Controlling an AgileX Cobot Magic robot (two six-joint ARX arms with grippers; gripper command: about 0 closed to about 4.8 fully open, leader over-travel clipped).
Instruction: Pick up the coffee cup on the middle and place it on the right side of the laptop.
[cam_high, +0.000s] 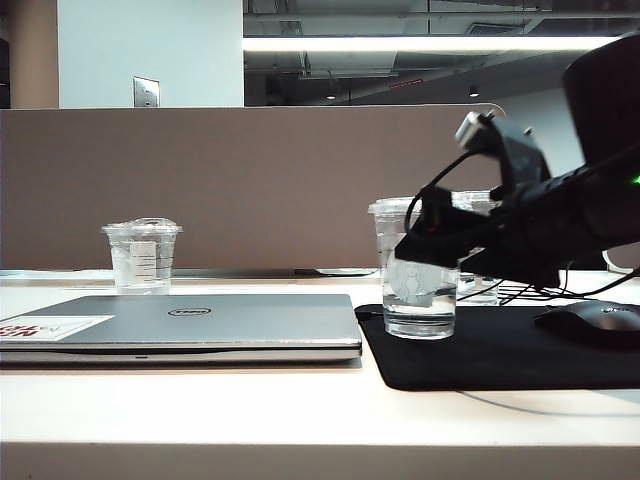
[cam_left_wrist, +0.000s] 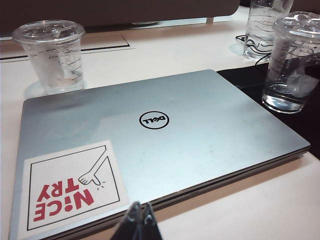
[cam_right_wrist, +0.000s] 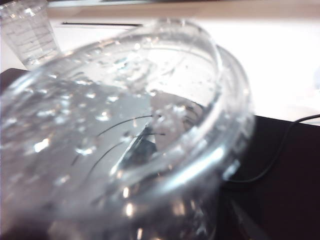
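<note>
The right end effector (cam_high: 425, 250), fully spread, flanks the coffee cup (cam_high: 419, 270) on the mouse pad's (cam_high: 480, 350) left edge beside the laptop (cam_high: 200, 320); the left end effector (cam_left_wrist: 137, 220) sits closed, empty, at the desk's (cam_high: 300, 410) front edge.

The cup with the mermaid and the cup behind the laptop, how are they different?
The clear flat-lidded mermaid-logo coffee cup stands on the black mouse pad; the clear dome-lidded cup with a lined white label stands on the pale table. The mermaid cup is taller. The open right gripper is at it; nothing nears the other. Both are clear plastic and upright.

Right end effector (cam_high: 425, 245) spread wide; left end effector (cam_left_wrist: 137, 225) pinched together — low, level.
</note>
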